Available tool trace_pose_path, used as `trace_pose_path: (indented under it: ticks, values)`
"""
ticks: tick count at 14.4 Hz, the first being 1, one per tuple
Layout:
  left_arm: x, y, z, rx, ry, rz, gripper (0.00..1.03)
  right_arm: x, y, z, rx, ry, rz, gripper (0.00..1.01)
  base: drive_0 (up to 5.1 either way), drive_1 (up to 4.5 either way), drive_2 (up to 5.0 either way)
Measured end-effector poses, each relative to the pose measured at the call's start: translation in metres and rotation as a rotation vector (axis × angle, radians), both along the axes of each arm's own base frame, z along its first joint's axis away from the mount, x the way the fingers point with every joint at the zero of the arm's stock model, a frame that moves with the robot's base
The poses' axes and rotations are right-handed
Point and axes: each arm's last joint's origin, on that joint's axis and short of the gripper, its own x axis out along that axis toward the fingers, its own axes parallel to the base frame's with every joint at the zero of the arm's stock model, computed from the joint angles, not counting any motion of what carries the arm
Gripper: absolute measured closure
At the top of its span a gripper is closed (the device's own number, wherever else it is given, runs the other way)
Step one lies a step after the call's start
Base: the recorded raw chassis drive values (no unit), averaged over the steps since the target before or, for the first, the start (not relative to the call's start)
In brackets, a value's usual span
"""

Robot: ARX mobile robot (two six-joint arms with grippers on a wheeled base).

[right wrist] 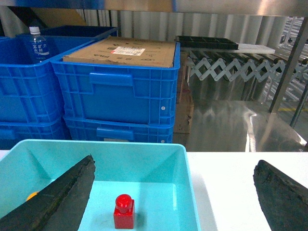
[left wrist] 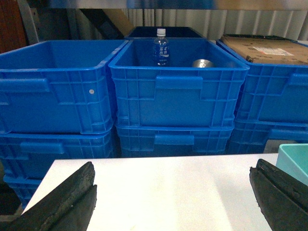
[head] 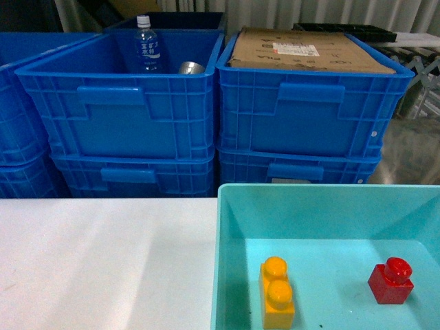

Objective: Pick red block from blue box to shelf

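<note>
Two black padded fingers [right wrist: 53, 197] of the right pincer [right wrist: 173, 197] fill the lower corners of the right wrist view, spread wide apart and holding nothing. Between them, nearer the left finger, sits the small red plastic brick with one round stud [right wrist: 124, 211], upright on the floor of the light turquoise plastic bin [right wrist: 190, 192]. From the head view, this red brick [head: 390, 280] lies toward the bin's right side, well apart from a longer yellow-orange two-stud brick [head: 277, 292] lying left of it. The turquoise bin [head: 227, 275] rests on a white worktop [head: 103, 261].

Left pincer [left wrist: 171, 197] fingers [left wrist: 62, 202] are likewise spread wide over bare worktop [left wrist: 168, 187], gripping nothing, with a corner of the bin [left wrist: 293, 161] at the right edge.

Behind the worktop stand stacked dark blue ribbed crates [head: 117, 117]. One holds a clear plastic water bottle [head: 146, 45] and a metal can [head: 190, 67]; a brown cardboard sheet [head: 302, 51] covers another.
</note>
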Motion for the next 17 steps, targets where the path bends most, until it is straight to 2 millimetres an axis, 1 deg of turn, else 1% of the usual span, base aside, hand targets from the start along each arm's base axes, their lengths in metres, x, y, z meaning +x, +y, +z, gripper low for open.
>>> trace_pose_path:
  ticks: [13, 14, 16, 17]
  values:
    - [0.000, 0.000, 0.000, 0.000, 0.000, 0.000, 0.05, 0.000, 0.000, 0.000, 0.000, 0.000, 0.000, 0.03, 0.0, 0.00, 0.0]
    - [0.000, 0.000, 0.000, 0.000, 0.000, 0.000, 0.05, 0.001, 0.000, -0.002, 0.001, 0.019, 0.005, 0.03, 0.0, 0.00, 0.0]
    - [0.000, 0.000, 0.000, 0.000, 0.000, 0.000, 0.05, 0.011, 0.004, -0.005, 0.014, 0.089, 0.026, 0.03, 0.0, 0.00, 0.0]
    - [0.000, 0.000, 0.000, 0.000, 0.000, 0.000, 0.05, 0.016, 0.006, -0.001, 0.012, 0.094, 0.035, 0.03, 0.0, 0.00, 0.0]
